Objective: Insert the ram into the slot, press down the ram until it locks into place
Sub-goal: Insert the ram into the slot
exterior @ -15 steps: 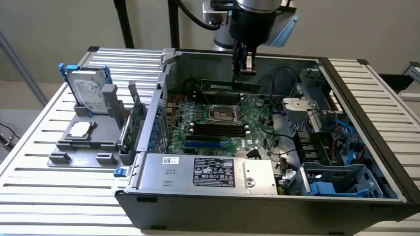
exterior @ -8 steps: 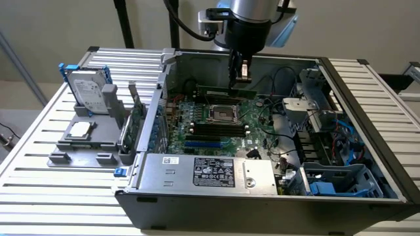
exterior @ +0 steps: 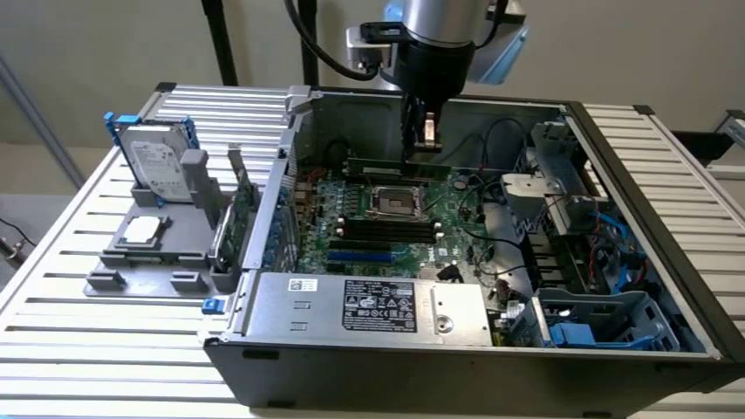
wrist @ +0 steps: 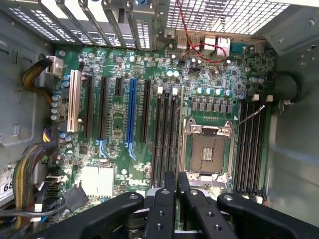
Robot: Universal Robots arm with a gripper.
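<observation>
The ram (exterior: 379, 166) is a thin green stick lying level inside the open computer case (exterior: 652, 288), just beyond the square CPU socket (exterior: 393, 202). My gripper (exterior: 427, 147) points straight down just above the stick's upper edge, fingers close together with nothing between them. In the wrist view the black fingers (wrist: 162, 201) stand nearly together, lined up with the long black slots (wrist: 165, 139) beside the CPU socket (wrist: 207, 152). A second group of black slots (wrist: 249, 149) lies on the socket's other side. Whether the ram touches a slot I cannot tell.
A blue slot (wrist: 131, 114) and a white slot (wrist: 74, 99) lie farther along the motherboard. Cable bundles (wrist: 25, 174) and red wires (wrist: 199, 47) run near the case walls. Outside the case, at the exterior view's left, a grey fixture (exterior: 152, 244) holds a hard drive (exterior: 157, 166).
</observation>
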